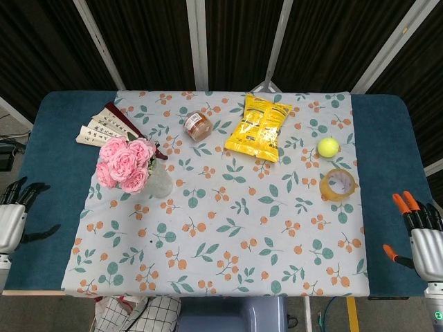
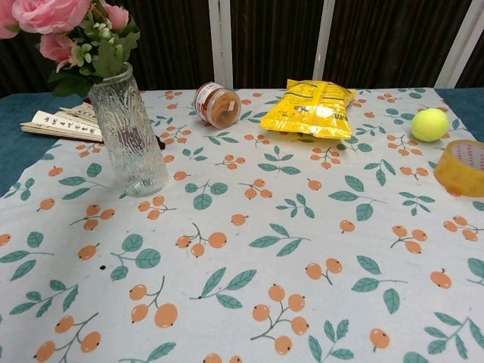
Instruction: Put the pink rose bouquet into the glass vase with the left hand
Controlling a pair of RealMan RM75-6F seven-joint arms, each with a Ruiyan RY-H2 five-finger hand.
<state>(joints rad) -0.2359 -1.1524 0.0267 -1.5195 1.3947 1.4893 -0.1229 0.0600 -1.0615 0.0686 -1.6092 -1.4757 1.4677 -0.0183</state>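
Observation:
The pink rose bouquet (image 1: 124, 163) (image 2: 64, 26) stands upright in the glass vase (image 2: 130, 134) (image 1: 160, 183) at the left of the cloth. Nothing is touching it. My left hand (image 1: 12, 216) hangs at the far left edge of the head view, well clear of the vase, fingers apart and holding nothing. Over at the lower right edge of the table, my right hand (image 1: 421, 232) is likewise open, its orange-tipped fingers spread. Neither hand shows in the chest view.
A folded fan (image 1: 104, 126) (image 2: 62, 125) lies behind the vase. A small jar (image 1: 197, 126) lies on its side, with a yellow snack bag (image 1: 259, 126), a tennis ball (image 1: 328, 146) and a tape roll (image 1: 338, 184) to the right.

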